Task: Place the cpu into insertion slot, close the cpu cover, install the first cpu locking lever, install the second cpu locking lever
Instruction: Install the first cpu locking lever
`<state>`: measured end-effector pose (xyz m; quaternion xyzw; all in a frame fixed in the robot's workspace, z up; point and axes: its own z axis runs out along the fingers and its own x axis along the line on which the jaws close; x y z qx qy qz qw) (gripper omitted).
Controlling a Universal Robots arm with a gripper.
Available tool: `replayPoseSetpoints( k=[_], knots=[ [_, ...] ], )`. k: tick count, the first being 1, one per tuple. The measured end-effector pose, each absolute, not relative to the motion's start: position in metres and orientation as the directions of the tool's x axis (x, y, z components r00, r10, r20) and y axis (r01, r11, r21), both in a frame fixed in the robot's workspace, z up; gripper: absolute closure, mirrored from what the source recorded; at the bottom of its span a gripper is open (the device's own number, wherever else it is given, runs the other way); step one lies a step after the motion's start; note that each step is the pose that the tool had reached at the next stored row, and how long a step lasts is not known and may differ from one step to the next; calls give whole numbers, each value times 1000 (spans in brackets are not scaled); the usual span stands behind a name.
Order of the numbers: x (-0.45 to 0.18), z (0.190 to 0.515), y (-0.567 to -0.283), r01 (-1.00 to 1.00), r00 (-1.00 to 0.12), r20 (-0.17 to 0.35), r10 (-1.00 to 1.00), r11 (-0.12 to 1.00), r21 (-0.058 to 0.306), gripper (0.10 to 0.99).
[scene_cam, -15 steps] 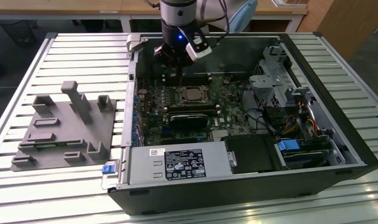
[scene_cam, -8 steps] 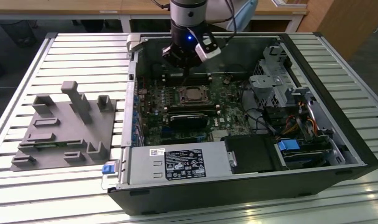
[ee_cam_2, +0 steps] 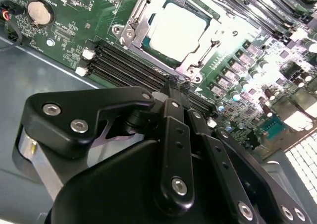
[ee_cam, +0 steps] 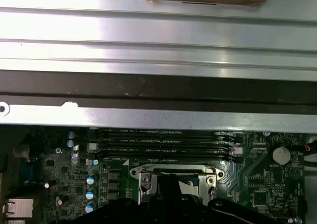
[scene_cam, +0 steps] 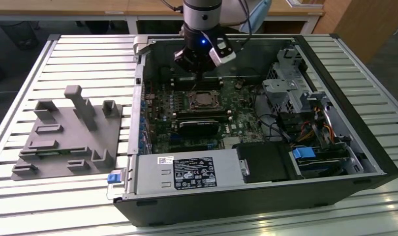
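- Arm: smooth silver-grey cylindrical wrist segment, seen in the exterior view.
- Blue light: small glowing spot on the dark collar below that segment.
- Side block: white-and-black boxy unit fixed beside the collar.
- Gripper: matte black, built of rounded, overlapping link bars in the second wrist view; a black outline in the first wrist view.
- Screws: silver socket heads set into the black links.
- Metal body: bare silvery part behind the links.
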<state>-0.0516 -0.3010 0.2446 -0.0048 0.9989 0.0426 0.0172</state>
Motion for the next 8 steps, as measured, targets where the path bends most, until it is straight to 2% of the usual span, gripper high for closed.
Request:
replayPoseSetpoints(
  k=[8],
  knots=[
    [-52, 240, -301, -12, -999, -46, -7, 993, 120, 961]
  ],
)
